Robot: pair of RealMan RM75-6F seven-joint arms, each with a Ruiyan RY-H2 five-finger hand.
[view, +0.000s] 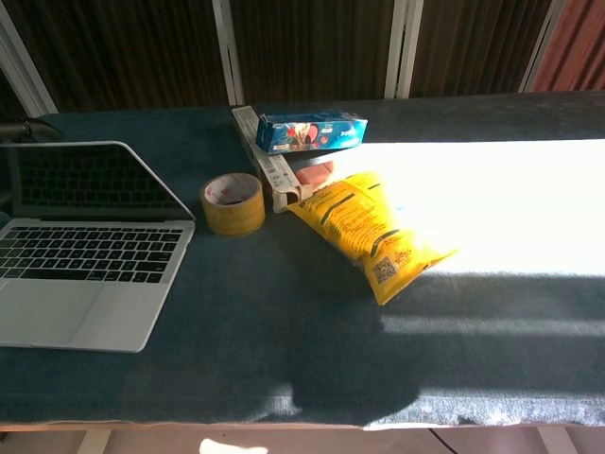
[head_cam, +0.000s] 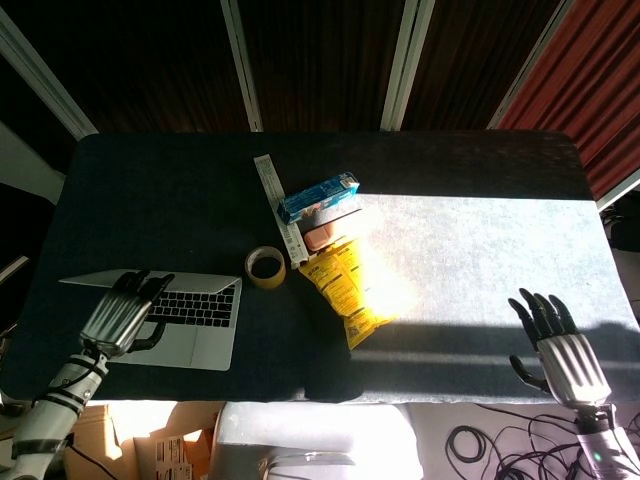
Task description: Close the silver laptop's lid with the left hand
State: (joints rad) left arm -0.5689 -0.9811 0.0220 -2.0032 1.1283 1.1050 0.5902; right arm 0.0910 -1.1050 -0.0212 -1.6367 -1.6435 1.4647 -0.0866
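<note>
The silver laptop (head_cam: 200,335) sits at the table's left front with its lid (head_cam: 95,279) tipped well forward over the keyboard. My left hand (head_cam: 120,318) lies on the back of the lid, fingers reaching over its top edge, and grips nothing. In the chest view the laptop (view: 85,284) shows its dark screen (view: 95,180) leaning toward the keys; the hand's dark fingers show above the lid there. At the table's front right corner my right hand (head_cam: 560,350) hovers, fingers spread and empty.
A roll of tape (head_cam: 265,267) stands just right of the laptop's hinge. Beyond it lie a yellow snack bag (head_cam: 345,290), a blue box (head_cam: 318,197) and a long white box (head_cam: 272,190). Strong sunlight covers the table's right half.
</note>
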